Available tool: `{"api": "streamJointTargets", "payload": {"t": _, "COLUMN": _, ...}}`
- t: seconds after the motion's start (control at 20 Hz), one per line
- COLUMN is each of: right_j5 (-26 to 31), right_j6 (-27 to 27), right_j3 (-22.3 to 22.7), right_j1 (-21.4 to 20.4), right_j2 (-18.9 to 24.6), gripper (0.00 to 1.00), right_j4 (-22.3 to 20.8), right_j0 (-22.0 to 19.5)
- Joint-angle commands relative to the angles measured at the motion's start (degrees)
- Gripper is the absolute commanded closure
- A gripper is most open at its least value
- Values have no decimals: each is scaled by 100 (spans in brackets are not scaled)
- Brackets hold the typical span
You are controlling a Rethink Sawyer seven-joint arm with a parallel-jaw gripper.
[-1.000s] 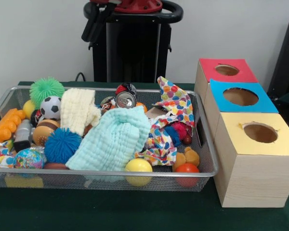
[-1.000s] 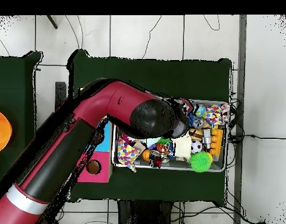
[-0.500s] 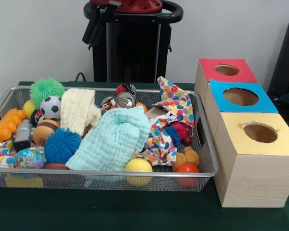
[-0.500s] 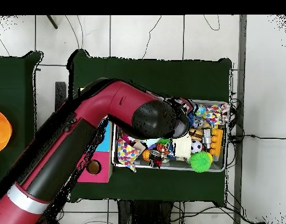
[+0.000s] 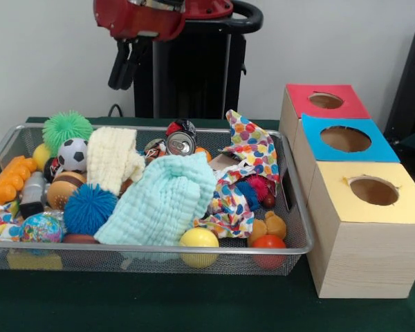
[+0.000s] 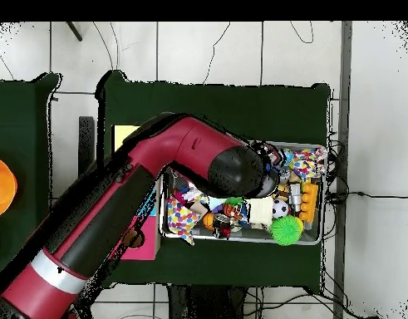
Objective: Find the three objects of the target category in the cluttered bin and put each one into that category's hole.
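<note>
At the front wall of the wire mesh bin (image 5: 301, 214), a yellow ball (image 5: 198, 239) and a red ball (image 5: 268, 243) press against the mesh, with a brown toy bear (image 5: 268, 225) just behind the red one. A pale blue cloth (image 5: 162, 200) lies across the middle, covering whatever is under it. To its left sit a blue spiky ball (image 5: 88, 207), a globe-patterned ball (image 5: 40, 227) and an orange ridged toy (image 5: 8, 180). A polka-dot cloth (image 5: 245, 162) is heaped on the right, half hiding a red and blue fuzzy item too buried to name. Further back lie a cream cloth (image 5: 112, 158), a soccer ball (image 5: 72, 153), a green spiky ball (image 5: 66, 128) and a drink can (image 5: 180, 140) on its side, its open end facing the camera.

Right of the bin on the green counter (image 5: 159, 304) stand three boxes in a row, each with a round hole on top: yellow box (image 5: 373, 190) nearest, blue box (image 5: 346, 139) next, red box (image 5: 325, 101) farthest.

The end effector (image 5: 124, 63) hangs above the bin's near half, left of the middle, clear of the objects; its dark fingers look close together, holding nothing. In the overhead view the red arm (image 6: 132, 208) hides part of the boxes and much of the bin.
</note>
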Motion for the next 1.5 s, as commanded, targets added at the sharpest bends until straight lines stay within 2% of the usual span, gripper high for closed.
{"api": "streamJointTargets", "payload": {"t": 0.05, "right_j5": 91, "right_j6": 838, "right_j3": -363, "right_j1": 352, "right_j2": 899, "gripper": 100, "right_j4": 519, "right_j0": -290}}
{"api": "streamJointTargets", "payload": {"t": 0.65, "right_j5": 710, "right_j6": 264, "right_j3": -646, "right_j1": 642, "right_j2": 1154, "gripper": 100, "right_j4": 730, "right_j0": -566}}
{"api": "streamJointTargets", "payload": {"t": 1.0, "right_j5": 632, "right_j6": -220, "right_j3": -578, "right_j1": 330, "right_j2": 1610, "gripper": 100, "right_j4": 941, "right_j0": -583}}
{"api": "streamJointTargets", "payload": {"t": 1.25, "right_j5": 154, "right_j6": -487, "right_j3": -259, "right_j1": -224, "right_j2": 1941, "gripper": 100, "right_j4": 1062, "right_j0": -502}}
{"api": "streamJointTargets", "payload": {"t": 1.5, "right_j5": 216, "right_j6": -673, "right_j3": -8, "right_j1": -327, "right_j2": 1961, "gripper": 100, "right_j4": 865, "right_j0": -363}}
